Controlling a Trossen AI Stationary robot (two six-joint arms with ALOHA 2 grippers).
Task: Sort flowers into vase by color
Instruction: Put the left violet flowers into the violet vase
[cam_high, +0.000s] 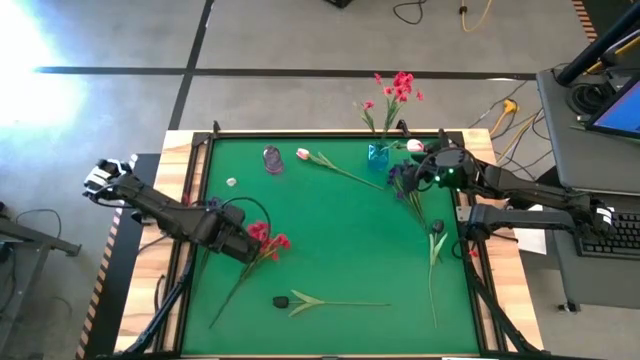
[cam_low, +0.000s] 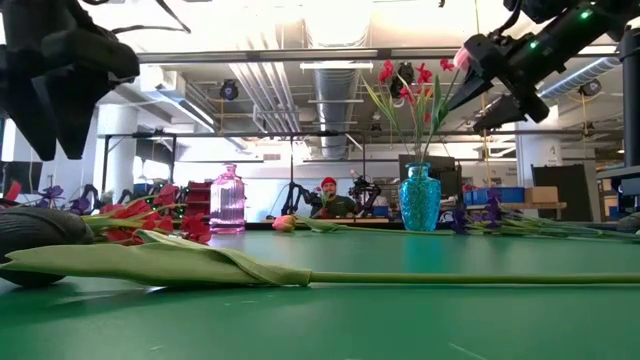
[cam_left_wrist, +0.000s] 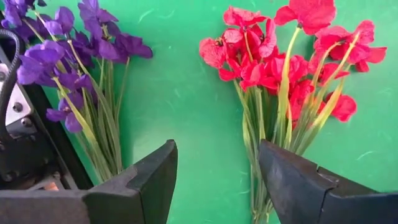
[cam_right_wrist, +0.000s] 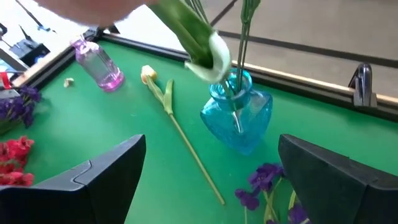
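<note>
My left gripper (cam_high: 247, 243) (cam_left_wrist: 216, 149) hovers open over the table's left part; a purple spray (cam_left_wrist: 68, 56) lies beside one finger, a red spray (cam_left_wrist: 280, 68) (cam_high: 268, 240) beside the other. My right gripper (cam_high: 425, 163) (cam_right_wrist: 211, 144) is open and raised beside the blue vase (cam_high: 378, 153) (cam_right_wrist: 236, 118). That vase holds red sprays (cam_low: 405, 85). A pale pink tulip (cam_low: 462, 58) (cam_high: 415, 146), blurred in the right wrist view, leans from the vase's mouth toward the right gripper. The pink vase (cam_high: 272, 158) shows no flowers in it.
Flat on the green mat lie another pale pink tulip (cam_high: 303, 154), purple sprays (cam_high: 405, 182) near the blue vase, a dark tulip (cam_high: 438, 228) at the right side and a second dark tulip (cam_high: 282, 301) near the front edge. A raised black rim (cam_high: 300, 133) borders the mat.
</note>
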